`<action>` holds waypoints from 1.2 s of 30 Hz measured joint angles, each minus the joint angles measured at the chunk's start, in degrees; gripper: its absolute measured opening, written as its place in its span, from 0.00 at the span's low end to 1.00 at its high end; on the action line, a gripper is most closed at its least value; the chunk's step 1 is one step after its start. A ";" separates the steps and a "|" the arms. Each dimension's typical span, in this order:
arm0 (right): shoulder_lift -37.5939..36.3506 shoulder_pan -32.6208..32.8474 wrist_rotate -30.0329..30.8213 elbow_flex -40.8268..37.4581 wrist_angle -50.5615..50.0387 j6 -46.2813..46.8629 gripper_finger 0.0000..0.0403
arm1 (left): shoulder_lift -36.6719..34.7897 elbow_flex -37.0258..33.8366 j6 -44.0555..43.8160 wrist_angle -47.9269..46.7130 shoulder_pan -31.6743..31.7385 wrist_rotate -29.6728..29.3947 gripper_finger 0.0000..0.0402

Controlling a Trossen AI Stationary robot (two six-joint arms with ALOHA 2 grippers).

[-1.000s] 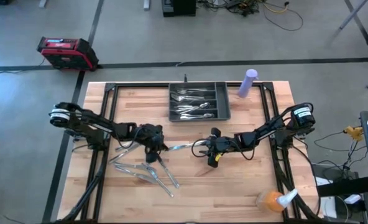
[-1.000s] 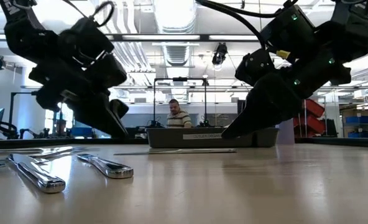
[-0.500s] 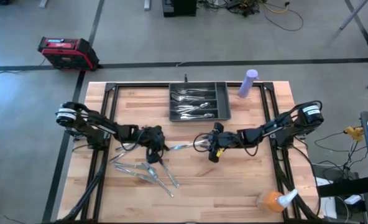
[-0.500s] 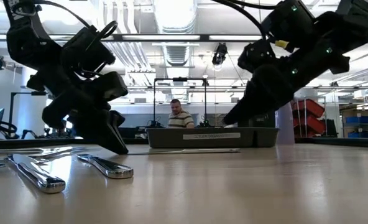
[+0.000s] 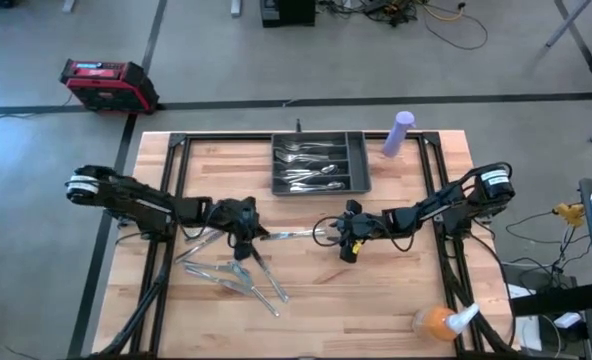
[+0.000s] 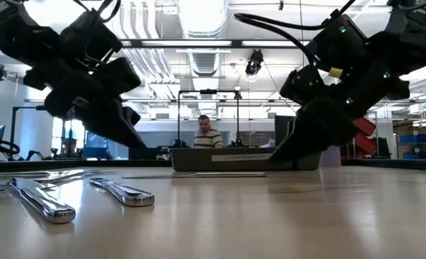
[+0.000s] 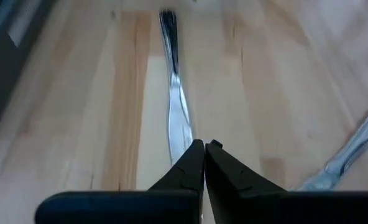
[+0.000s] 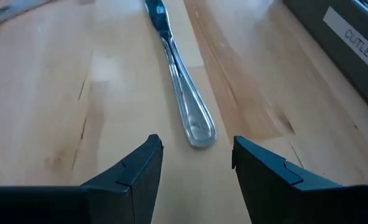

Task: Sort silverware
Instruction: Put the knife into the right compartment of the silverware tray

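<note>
The left gripper (image 7: pixel 204 148) has its fingers pressed together at one end of a slim, glossy knife (image 5: pixel 294 235) lying flat at table centre. The right gripper (image 8: pixel 195 146) has its fingers spread, bracketing the knife's rounded handle end without contact. Bare wood lies around the knife. More silverware (image 5: pixel 234 276) lies loose at 7 o'clock. The dark tray (image 5: pixel 360 172) at 12 o'clock holds sorted pieces. The table (image 5: pixel 396 300) is pale butcher-block wood.
</note>
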 joint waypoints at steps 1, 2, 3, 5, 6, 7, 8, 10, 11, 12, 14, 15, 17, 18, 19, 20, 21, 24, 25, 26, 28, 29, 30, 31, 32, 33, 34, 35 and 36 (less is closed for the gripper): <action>0.57 0.00 0.01 0.00 1.13 -0.52 0.44 | 0.16 -0.08 -0.02 -0.13 -0.11 0.05 0.00; 1.02 0.00 0.01 0.02 2.10 -0.77 0.44 | 0.62 -0.08 -0.08 0.33 -0.23 0.13 0.00; 1.36 0.00 0.01 0.04 2.61 -1.08 0.44 | 1.25 -0.21 -0.14 0.45 -0.25 0.15 0.00; 1.96 -0.09 0.01 0.02 3.47 -1.78 0.44 | 3.07 -0.75 -0.33 -0.04 -0.25 0.14 0.00; 2.11 -0.09 0.00 0.02 4.00 -2.11 0.44 | 3.97 -0.91 -0.32 -0.08 -0.25 -0.03 0.00; 2.11 -0.09 -0.01 0.02 4.19 -2.36 0.44 | 5.14 -0.93 -0.31 0.23 -0.25 -0.27 0.00; 2.11 -0.09 0.00 0.02 4.52 -2.66 0.44 | 6.24 -0.93 -0.31 0.77 -0.24 -0.30 0.00; 2.11 -0.11 0.03 0.09 4.96 -3.69 0.44 | 8.75 -0.77 -0.21 2.29 -0.08 -0.54 0.00; 2.11 -0.11 0.01 0.24 5.17 -4.34 0.44 | 10.15 -0.69 -0.13 3.72 -0.08 -0.70 0.00; 2.11 -0.11 0.01 0.42 5.38 -5.08 0.44 | 11.56 -0.67 -0.13 5.02 -0.08 -0.68 0.00; 2.12 -0.53 -0.05 0.64 5.48 -6.14 0.44 | 14.08 -0.44 -0.13 7.66 -0.02 -0.89 0.00; 2.30 -0.96 -0.17 0.71 5.50 -6.44 0.44 | 14.95 -0.37 -0.13 8.37 0.07 -1.12 0.00; 2.77 -2.05 -2.05 0.67 5.40 -6.68 0.44 | 16.15 -0.34 -0.13 9.28 0.43 -1.34 0.00; 3.13 -2.69 -3.54 0.58 5.37 -6.70 0.44 | 16.64 -0.34 -0.13 9.97 0.65 -1.43 0.00; 3.62 -3.36 -5.10 0.55 5.44 -6.72 0.44 | 16.72 -0.34 -0.13 10.05 0.88 -1.60 0.00; 4.04 -4.06 -6.37 0.52 5.45 -6.90 0.44 | 16.72 -0.46 -0.11 10.15 1.12 -1.80 0.00; 4.57 -4.70 -7.40 0.48 5.39 -7.10 0.43 | 16.72 -0.53 -0.05 10.16 1.37 -1.85 0.00; 6.32 -6.21 -10.36 0.46 6.91 -8.18 0.43 | 16.41 -0.66 0.04 10.06 1.85 -2.48 0.00; 7.29 -6.57 -11.17 0.45 8.45 -8.27 0.43 | 16.39 -0.67 0.04 10.07 1.94 -2.60 0.00; 8.13 -6.81 -11.70 0.33 9.71 -8.48 0.43 | 16.39 -0.70 0.04 10.09 1.95 -2.70 0.00; 10.35 -6.95 -12.65 0.22 12.05 -8.93 0.43 | 16.37 -0.73 -0.04 10.11 1.97 -2.86 0.00; 11.73 -6.97 -12.73 0.17 13.10 -9.19 0.43 | 16.37 -0.74 -0.30 10.12 1.97 -2.86 0.00; 12.84 -6.97 -12.88 0.06 14.18 -9.21 0.43 | 16.37 -0.74 -0.57 10.16 1.97 -2.86 0.00; 13.93 -6.97 -12.99 -0.25 15.68 -9.21 0.42 | 16.37 -0.74 -0.98 10.14 1.97 -2.84 0.00; 15.12 -6.97 -13.06 -0.56 17.55 -9.15 0.41 | 16.37 -0.74 -1.16 10.14 1.97 -2.86 0.00; 16.26 -6.97 -13.11 -0.88 19.50 -9.17 0.41 | 16.37 -0.74 -1.25 10.15 1.97 -2.86 0.00; 17.37 -6.97 -13.16 -1.36 21.88 -9.18 0.40 | 16.37 -0.74 -1.45 10.22 1.97 -2.86 0.00; 18.31 -6.96 -13.24 -1.90 24.25 -9.16 0.39 | 16.37 -0.78 -1.60 10.36 1.97 -2.84 0.00; 19.08 -6.97 -13.35 -2.45 26.45 -9.14 0.38 | 16.37 -0.82 -1.75 10.44 2.00 -2.84 0.00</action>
